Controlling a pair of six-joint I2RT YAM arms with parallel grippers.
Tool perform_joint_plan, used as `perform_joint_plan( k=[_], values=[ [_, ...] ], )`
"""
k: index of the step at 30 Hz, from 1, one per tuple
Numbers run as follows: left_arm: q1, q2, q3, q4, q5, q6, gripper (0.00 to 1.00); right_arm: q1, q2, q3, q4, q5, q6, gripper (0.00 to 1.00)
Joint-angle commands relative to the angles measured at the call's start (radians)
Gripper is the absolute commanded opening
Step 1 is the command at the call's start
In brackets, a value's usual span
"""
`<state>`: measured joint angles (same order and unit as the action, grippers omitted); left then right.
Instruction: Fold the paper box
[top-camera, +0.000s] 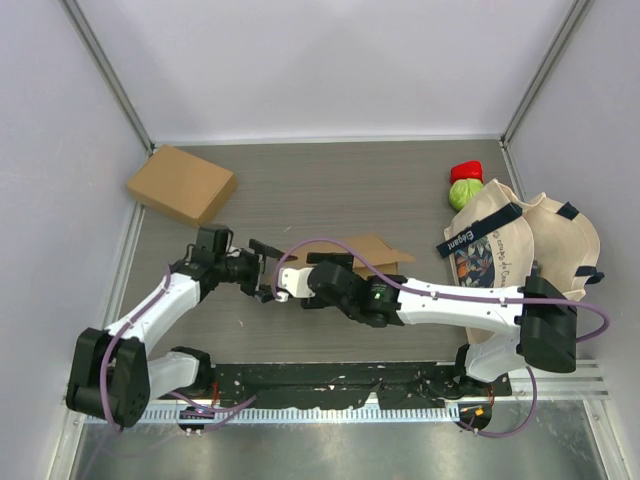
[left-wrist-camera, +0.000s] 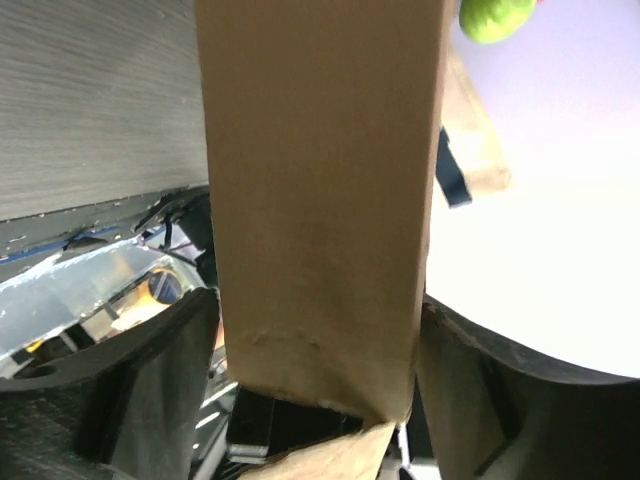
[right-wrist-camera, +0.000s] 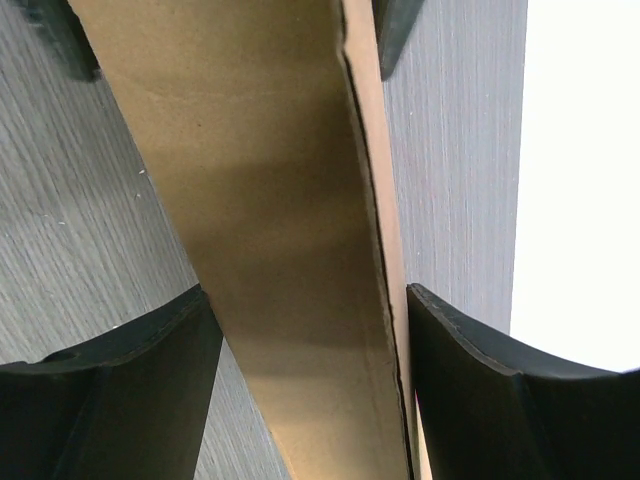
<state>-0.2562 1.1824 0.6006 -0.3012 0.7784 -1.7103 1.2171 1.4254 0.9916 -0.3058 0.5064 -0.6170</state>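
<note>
Brown cardboard paper box (top-camera: 375, 250) is raised above mid-table (top-camera: 330, 190), looking partly folded. Left gripper (left-wrist-camera: 320, 330) and right gripper (right-wrist-camera: 305, 340) are each straddling a panel, jaws wide apart; actual clamping cannot be told. Some folding is remaining

Brown cardboard box (top-camera: 181, 184) blocks far-left corner of desk (top-camera: 340, 190); cream tote bags (top-camera: 520, 240), right edge; part-folded brown paper box (top-camera: 375, 248), centre.
</note>
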Motion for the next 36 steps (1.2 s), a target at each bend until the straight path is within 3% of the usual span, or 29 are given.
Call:
perform_joint_plan(
  k=[1, 5, 6, 8, 9, 11, 13, 16, 21, 25, 27, 29, 36],
  values=[
    [0.037, -0.115, -0.039, 0.120, 0.084, 0.096, 0.85, -0.014, -0.028, 0.010, 0.105, -0.045, 0.006, 0.51],
    [0.103, -0.176, -0.051, 0.149, 0.077, 0.250, 1.00, -0.042, -0.029, 0.077, 0.002, -0.078, 0.025, 0.44],
    [0.136, -0.181, -0.044, 0.158, 0.087, 0.353, 1.00, -0.050, -0.026, 0.100, -0.036, -0.100, 0.033, 0.44],
    [0.169, -0.208, 0.036, 0.019, 0.050, 0.525, 1.00, -0.067, -0.008, 0.191, -0.177, -0.121, 0.081, 0.44],
    [0.195, -0.219, 0.072, -0.031, 0.026, 0.713, 0.98, -0.092, -0.003, 0.223, -0.223, -0.158, 0.101, 0.44],
    [0.215, -0.253, 0.207, -0.217, -0.098, 0.874, 0.96, -0.129, 0.018, 0.309, -0.350, -0.222, 0.160, 0.44],
    [0.213, -0.292, 0.287, -0.268, -0.192, 1.038, 0.86, -0.186, 0.041, 0.384, -0.471, -0.301, 0.186, 0.45],
    [0.210, -0.343, 0.317, -0.196, -0.206, 1.101, 0.78, -0.249, 0.092, 0.458, -0.579, -0.399, 0.220, 0.46],
    [0.186, -0.287, 0.369, -0.168, -0.159, 1.184, 0.71, -0.324, 0.188, 0.574, -0.645, -0.560, 0.226, 0.49],
    [0.150, -0.239, 0.370, -0.139, -0.110, 1.247, 0.74, -0.366, 0.251, 0.637, -0.671, -0.644, 0.226, 0.51],
    [0.086, -0.196, 0.372, -0.122, -0.114, 1.270, 0.83, -0.379, 0.268, 0.644, -0.667, -0.652, 0.223, 0.52],
    [0.026, -0.173, 0.383, -0.116, -0.187, 1.284, 0.86, -0.389, 0.283, 0.642, -0.664, -0.663, 0.224, 0.52],
    [-0.018, -0.078, 0.445, -0.079, -0.321, 1.339, 0.70, -0.393, 0.283, 0.624, -0.641, -0.654, 0.226, 0.49]
  ],
)
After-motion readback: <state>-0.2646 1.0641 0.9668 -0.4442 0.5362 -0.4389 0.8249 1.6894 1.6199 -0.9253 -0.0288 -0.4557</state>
